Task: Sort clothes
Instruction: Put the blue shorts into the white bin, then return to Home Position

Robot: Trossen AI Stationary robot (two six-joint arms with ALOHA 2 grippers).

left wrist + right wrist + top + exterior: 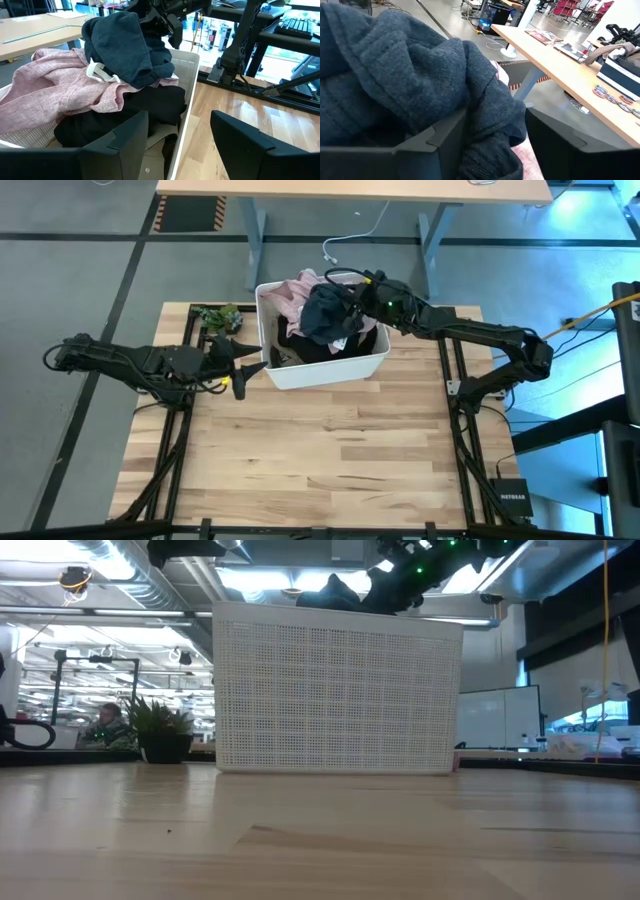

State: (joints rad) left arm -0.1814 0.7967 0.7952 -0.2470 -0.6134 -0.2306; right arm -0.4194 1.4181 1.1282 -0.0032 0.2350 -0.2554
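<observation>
Light wood plank table (pixel 330 450) carried everything. White perforated plastic bin (pixel 330 368) sat directly on it near the far edge, roughly centred; in the low view its mesh wall (pixel 335 695) rested flat on the tabletop. Small potted green plant (pixel 218 318) stood at the far left corner, just beside the bin. Black frame rails (pixel 175 430) ran along both sides of the tabletop.
</observation>
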